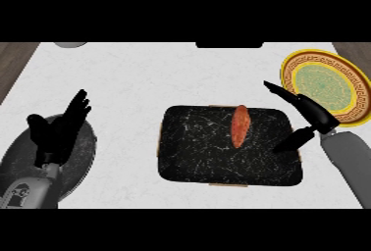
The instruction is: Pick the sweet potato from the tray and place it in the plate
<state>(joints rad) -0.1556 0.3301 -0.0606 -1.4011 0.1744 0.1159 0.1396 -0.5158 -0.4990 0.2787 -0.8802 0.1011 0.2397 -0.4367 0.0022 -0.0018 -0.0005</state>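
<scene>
An orange-red sweet potato (240,125) lies lengthwise on the black marbled tray (196,157), near its upper right part. The yellow plate (346,115) with a green patterned centre sits at the right edge of the counter. My right hand (308,110) hovers over the tray's right edge, between the sweet potato and the plate, fingers straight and thumb spread, holding nothing. Over at the left, my left hand (62,130) stays open with its fingers up.
A dark round pan (87,157) lies under my left hand at the lower left. A grey object (70,44) and a dark object (229,45) sit at the counter's far edge. White counter top (167,73) stretches between them.
</scene>
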